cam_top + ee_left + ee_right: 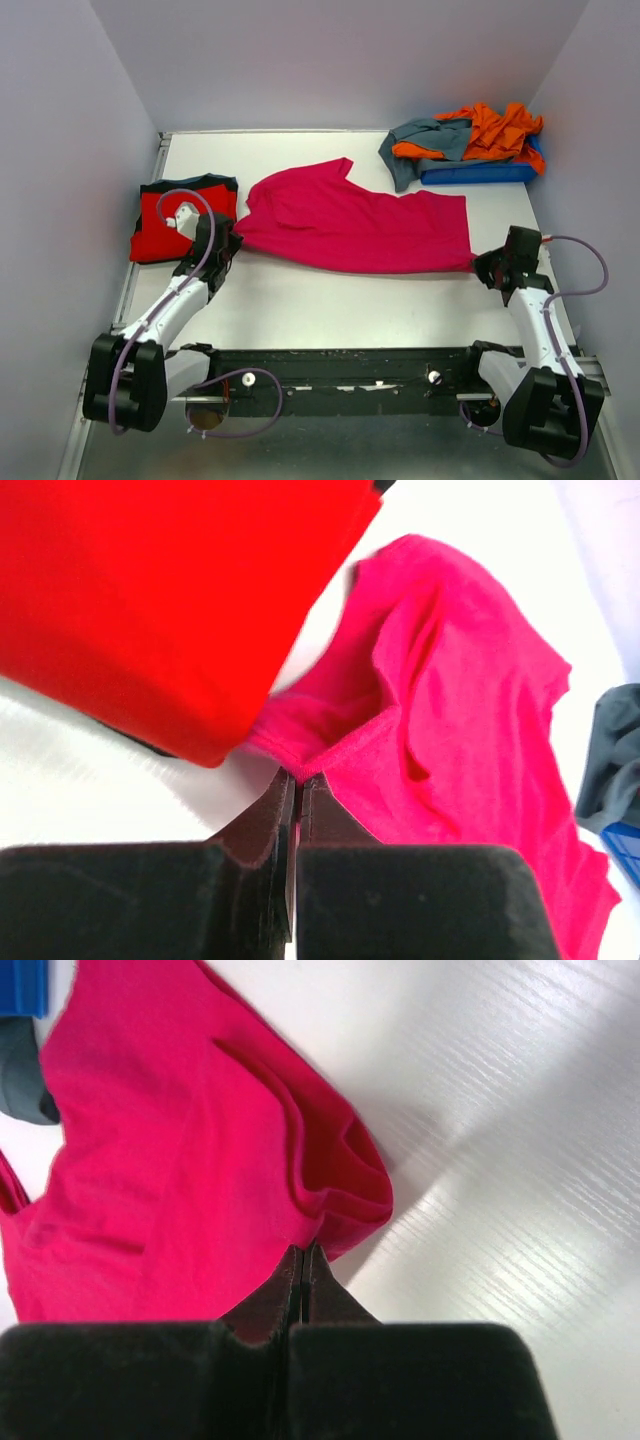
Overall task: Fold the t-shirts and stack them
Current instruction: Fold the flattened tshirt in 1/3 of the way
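A magenta-pink t-shirt (360, 220) lies stretched across the middle of the table. My left gripper (232, 245) is shut on its left edge, seen pinched at the fingertips (298, 776). My right gripper (482, 266) is shut on its lower right corner (340, 1210), jaws pressed together on the cloth (303, 1252). A folded bright red t-shirt (170, 222) lies flat at the left, close beside the left gripper (150, 600). Orange (495, 130) and grey-teal (425, 140) t-shirts lie heaped at the back right.
A blue plastic tray (478, 173) sits under the heap at the back right, against the right wall. White walls close in the table at left, back and right. Bare tabletop (340, 305) runs between the pink shirt and the arm bases.
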### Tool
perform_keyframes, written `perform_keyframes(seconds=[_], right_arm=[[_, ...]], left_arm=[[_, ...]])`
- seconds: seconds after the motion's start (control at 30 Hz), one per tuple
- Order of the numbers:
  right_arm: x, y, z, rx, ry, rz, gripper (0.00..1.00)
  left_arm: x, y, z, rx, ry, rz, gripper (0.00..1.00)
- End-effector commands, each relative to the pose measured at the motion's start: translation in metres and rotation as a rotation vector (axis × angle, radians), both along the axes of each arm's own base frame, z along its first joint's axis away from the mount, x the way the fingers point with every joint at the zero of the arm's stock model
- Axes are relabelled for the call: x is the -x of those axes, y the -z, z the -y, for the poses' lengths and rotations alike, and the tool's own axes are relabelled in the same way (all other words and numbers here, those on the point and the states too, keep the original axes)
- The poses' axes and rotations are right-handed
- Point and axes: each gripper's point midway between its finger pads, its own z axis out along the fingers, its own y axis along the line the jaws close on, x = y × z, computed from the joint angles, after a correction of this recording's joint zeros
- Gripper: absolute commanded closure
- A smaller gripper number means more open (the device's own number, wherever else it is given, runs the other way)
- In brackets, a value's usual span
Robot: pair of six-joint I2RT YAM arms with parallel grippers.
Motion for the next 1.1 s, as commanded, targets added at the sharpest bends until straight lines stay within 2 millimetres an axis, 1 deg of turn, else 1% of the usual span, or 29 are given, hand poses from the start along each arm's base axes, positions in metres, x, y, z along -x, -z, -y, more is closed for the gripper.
perform_keyframes(seconds=[0.0,0.07,0.1,0.13,0.2,0.23,0.33,0.4,0.47,0.53,0.57,0.63,0.73,0.8,0.83,0.9,0.93,0.97,1.0,1.03,1.07], right_arm=[[-0.012,-0.041,0.018,0.071,0.045,0.019,0.99],[-0.006,-0.055,0.025,0.110,0.067,0.016,0.99],[-0.002,-0.057,0.028,0.127,0.077,0.019,0.99],[0.002,-0.056,0.029,0.141,0.084,0.023,0.99],[0.014,-0.040,0.027,0.136,0.094,-0.002,0.99],[0.021,-0.029,0.025,0.119,0.100,-0.025,0.99],[0.035,0.007,0.011,0.051,0.077,-0.096,0.99],[0.042,0.023,0.005,0.019,0.065,-0.140,0.99],[0.043,0.028,0.003,0.006,0.064,-0.165,0.99],[0.038,0.022,0.005,0.010,0.060,-0.154,0.99],[0.033,0.015,0.006,0.016,0.056,-0.137,0.99],[0.016,-0.003,0.005,0.019,0.027,-0.074,0.99],[-0.010,-0.042,0.008,0.030,0.005,0.020,0.99],[-0.026,-0.075,0.010,0.043,-0.012,0.080,0.99],[-0.036,-0.102,0.012,0.057,-0.013,0.127,0.99],[-0.045,-0.139,0.015,0.084,-0.024,0.179,0.99],[-0.051,-0.161,0.012,0.090,-0.053,0.230,0.99],[-0.053,-0.178,0.013,0.106,-0.055,0.262,0.99],[-0.056,-0.200,0.014,0.123,-0.056,0.302,0.99],[-0.057,-0.223,0.014,0.136,-0.056,0.342,0.99],[-0.056,-0.238,0.015,0.145,-0.055,0.365,0.99]], left_arm=[[0.002,-0.050,-0.021,-0.109,-0.036,0.017,1.00],[0.003,-0.064,-0.025,-0.114,-0.035,0.021,1.00],[0.004,-0.068,-0.028,-0.105,-0.035,0.023,1.00],[0.007,-0.064,-0.028,-0.095,-0.027,0.012,1.00],[0.013,-0.055,-0.032,-0.082,-0.030,-0.004,1.00],[0.017,-0.050,-0.034,-0.072,-0.038,-0.009,1.00],[0.029,-0.027,-0.026,-0.028,-0.009,-0.036,1.00],[0.035,-0.015,-0.020,0.002,0.010,-0.049,1.00],[0.041,-0.007,-0.020,0.010,0.008,-0.054,1.00],[0.041,-0.010,-0.020,0.014,0.010,-0.042,1.00],[0.040,-0.013,-0.021,0.009,0.007,-0.038,1.00],[0.032,-0.029,-0.022,0.001,0.003,-0.014,1.00],[0.015,-0.060,-0.024,-0.018,-0.004,0.029,1.00],[0.000,-0.092,-0.025,-0.033,-0.010,0.066,1.00],[-0.005,-0.106,-0.026,-0.040,-0.011,0.080,1.00],[-0.015,-0.139,-0.028,-0.052,-0.012,0.123,1.00],[-0.019,-0.158,-0.029,-0.057,-0.011,0.156,1.00],[-0.023,-0.180,-0.030,-0.066,-0.010,0.189,1.00],[-0.025,-0.197,-0.032,-0.076,-0.011,0.204,1.00],[-0.026,-0.217,-0.033,-0.087,-0.016,0.227,1.00],[-0.026,-0.233,-0.036,-0.098,-0.023,0.245,1.00]])
